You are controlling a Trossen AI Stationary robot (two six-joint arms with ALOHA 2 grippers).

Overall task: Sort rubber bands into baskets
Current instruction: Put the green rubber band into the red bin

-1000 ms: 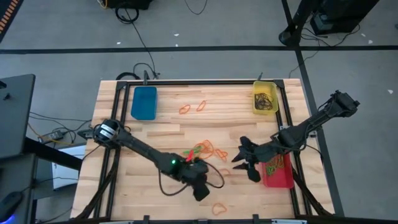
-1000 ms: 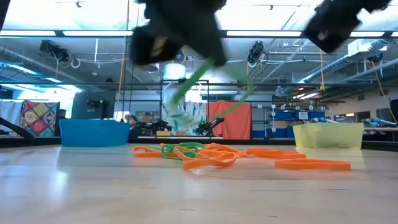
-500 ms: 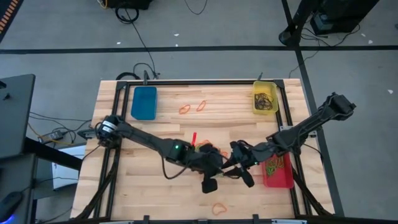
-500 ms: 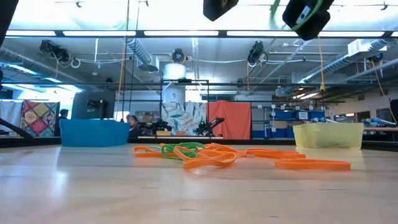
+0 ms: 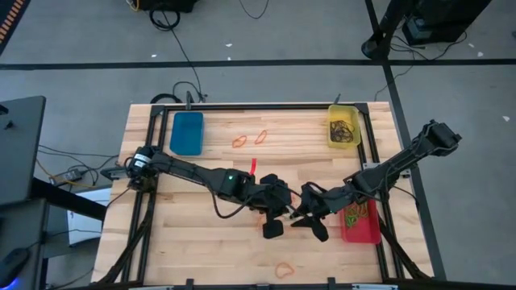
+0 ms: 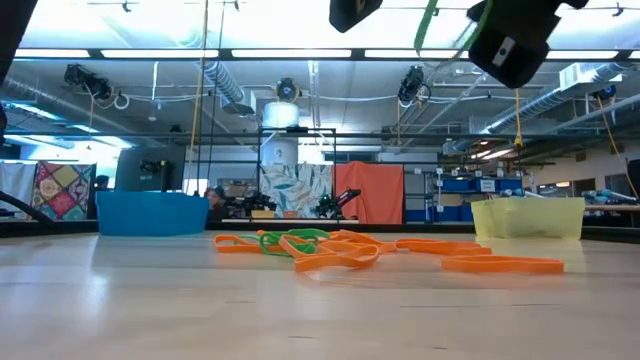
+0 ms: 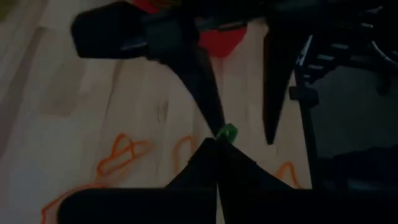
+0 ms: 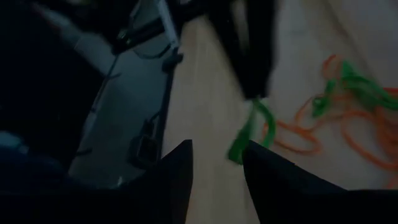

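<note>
Left pincer (image 5: pixel 278 211) closed on a thin green rubber band (image 7: pixel 227 132) above mid-table, right pincer (image 5: pixel 302 211) parted beside it, small red rectangular plastic basket (image 5: pixel 360 229) by the table's right edge

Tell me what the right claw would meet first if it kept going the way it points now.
Most likely the green rubber band hanging from the shut left claw, right ahead of the right claw, whose fingers stand apart. Beyond that is the left claw itself. Depth is unclear, so contact is not certain.

Two dark jointed arms (image 5: pixel 193 173), black cables
</note>
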